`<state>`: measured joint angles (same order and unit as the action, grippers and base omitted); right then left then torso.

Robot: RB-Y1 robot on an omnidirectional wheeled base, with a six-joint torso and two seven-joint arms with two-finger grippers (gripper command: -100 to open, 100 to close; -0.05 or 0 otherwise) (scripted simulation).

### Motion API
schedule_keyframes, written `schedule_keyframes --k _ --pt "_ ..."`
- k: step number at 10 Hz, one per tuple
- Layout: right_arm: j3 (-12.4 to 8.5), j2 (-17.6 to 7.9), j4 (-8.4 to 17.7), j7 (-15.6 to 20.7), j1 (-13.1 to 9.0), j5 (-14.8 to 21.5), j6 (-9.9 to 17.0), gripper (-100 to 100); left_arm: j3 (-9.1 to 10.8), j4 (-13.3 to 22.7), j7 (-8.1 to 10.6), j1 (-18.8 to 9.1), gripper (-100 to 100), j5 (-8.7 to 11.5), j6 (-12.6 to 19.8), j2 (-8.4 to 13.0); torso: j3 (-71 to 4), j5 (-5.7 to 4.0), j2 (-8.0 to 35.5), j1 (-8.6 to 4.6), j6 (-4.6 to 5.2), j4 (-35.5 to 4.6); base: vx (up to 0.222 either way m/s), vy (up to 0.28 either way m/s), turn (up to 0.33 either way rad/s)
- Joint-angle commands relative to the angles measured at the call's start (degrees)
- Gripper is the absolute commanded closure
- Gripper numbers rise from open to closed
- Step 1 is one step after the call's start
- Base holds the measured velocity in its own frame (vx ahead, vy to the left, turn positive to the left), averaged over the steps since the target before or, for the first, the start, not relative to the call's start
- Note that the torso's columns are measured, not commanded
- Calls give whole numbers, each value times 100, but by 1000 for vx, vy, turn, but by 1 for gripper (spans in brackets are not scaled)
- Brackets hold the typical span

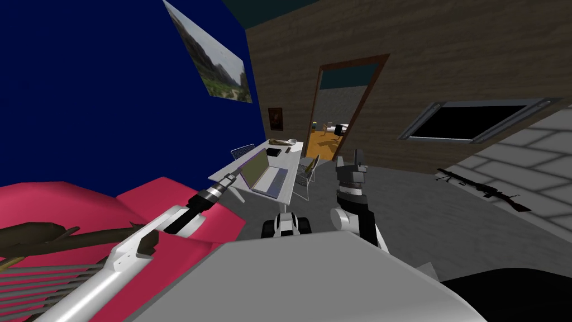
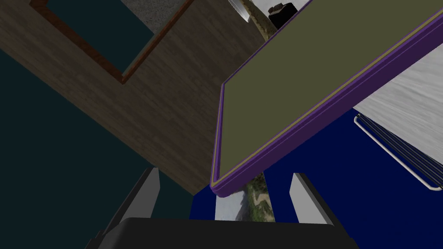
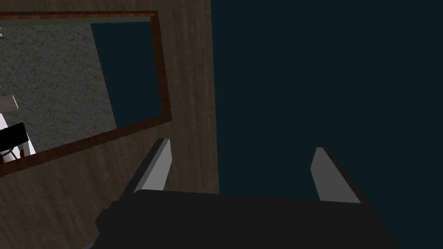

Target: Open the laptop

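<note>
1. Two grippers were in view, both with their fingers spread wide and holding nothing.
2. The left gripper was stretched out to the laptop, which lay at the near end of the white desk, close to its right edge.
3. The laptop stood partly open, with a purple-framed lid and a dull olive screen raised off a purple-grey keyboard base.
4. In the left wrist view, one corner of the lid sat between the two fingers, just beyond their tips; whether it touched either could not be told.
5. The right gripper was held upright off the desk's right edge, well apart from the laptop, with its fingers parted.
6. At the desk's far end lay a small dark box and a pale bowl. A wire chair stood at the left edge.
</note>
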<state>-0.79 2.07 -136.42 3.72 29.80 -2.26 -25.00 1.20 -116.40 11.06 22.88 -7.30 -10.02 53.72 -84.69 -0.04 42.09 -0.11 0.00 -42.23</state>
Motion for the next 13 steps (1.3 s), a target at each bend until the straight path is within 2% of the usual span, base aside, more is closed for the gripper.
schedule_keyframes --k 1,4,13 --pt "0 0 0 0 0 0 0 0 -88 -283 -48 107 -100 -60 85 -34 2 1 4 2 1 0 6 -9 37" --pt "1 0 0 0 -2 0 0 0 -175 -617 -101 246 -100 -126 183 -71 24 2 39 7 0 -13 0 -21 61" --pt "1 0 0 0 -2 0 0 0 -175 -617 -101 246 -100 -126 183 -71 12 3 19 8 0 -5 0 0 0"
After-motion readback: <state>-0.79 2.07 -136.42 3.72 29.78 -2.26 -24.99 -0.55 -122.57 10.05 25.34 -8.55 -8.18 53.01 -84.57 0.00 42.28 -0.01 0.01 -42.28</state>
